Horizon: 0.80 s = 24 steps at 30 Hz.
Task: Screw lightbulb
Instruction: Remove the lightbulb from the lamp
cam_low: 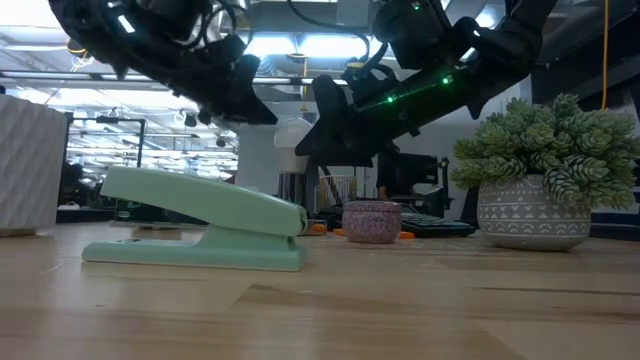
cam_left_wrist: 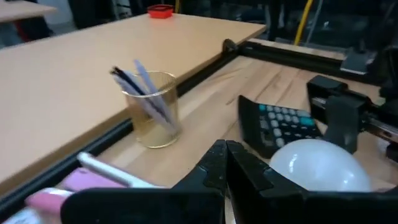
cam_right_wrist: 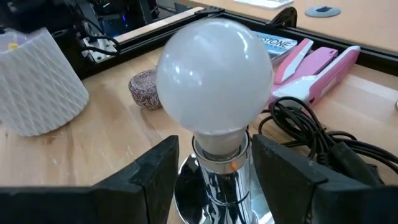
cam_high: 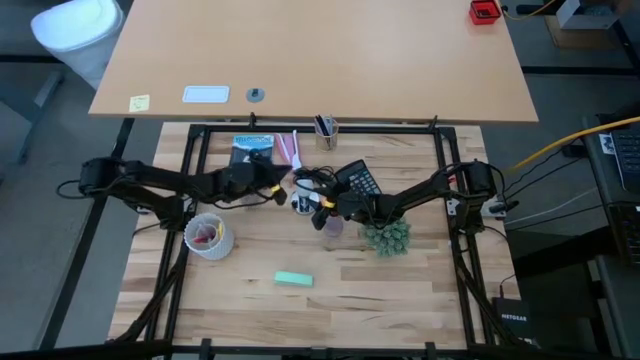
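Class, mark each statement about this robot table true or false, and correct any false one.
1. The lightbulb sits in a shiny socket. True.
2. The right tool has its fingers on either side of the bulb's base. True.
3. The stapler near the table's front is red. False: it is pale green.
4. The clear cup is empty. False: it holds pens.
5. A potted plant stands on the table. True.

The bulb (cam_right_wrist: 214, 78) is frosted white and round, standing upright. Its narrow neck sits in a shiny chrome socket (cam_right_wrist: 214, 180) (threads hidden), near the bench's (cam_high: 400, 300) middle.
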Available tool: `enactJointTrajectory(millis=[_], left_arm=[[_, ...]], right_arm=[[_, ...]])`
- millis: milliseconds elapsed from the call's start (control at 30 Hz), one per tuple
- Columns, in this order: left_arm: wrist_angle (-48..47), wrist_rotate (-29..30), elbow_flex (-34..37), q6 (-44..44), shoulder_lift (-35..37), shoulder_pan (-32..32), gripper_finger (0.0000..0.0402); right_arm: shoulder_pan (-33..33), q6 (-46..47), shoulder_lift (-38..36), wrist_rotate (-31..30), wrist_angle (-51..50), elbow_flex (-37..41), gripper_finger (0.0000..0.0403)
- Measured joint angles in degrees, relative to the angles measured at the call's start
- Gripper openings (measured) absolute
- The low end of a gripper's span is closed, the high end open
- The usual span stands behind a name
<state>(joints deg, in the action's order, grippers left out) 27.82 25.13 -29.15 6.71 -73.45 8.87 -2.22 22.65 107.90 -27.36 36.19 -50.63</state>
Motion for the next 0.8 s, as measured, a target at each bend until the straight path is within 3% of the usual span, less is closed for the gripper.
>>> enactJointTrajectory(millis=[300, 800], left_arm=[[6.01, -2.07, 0.00, 1.83, -6.34, 0.97, 0.0000], [6.29, -3.89, 0.00, 2.29, -6.79, 0.93, 0.0000]], right_arm=[[0.00, 0.02, 0.00, -0.01, 0.17, 0.02, 0.0208], [0.00, 0.90, 2.51, -0.01, 4.14, 0.01, 0.0208]])
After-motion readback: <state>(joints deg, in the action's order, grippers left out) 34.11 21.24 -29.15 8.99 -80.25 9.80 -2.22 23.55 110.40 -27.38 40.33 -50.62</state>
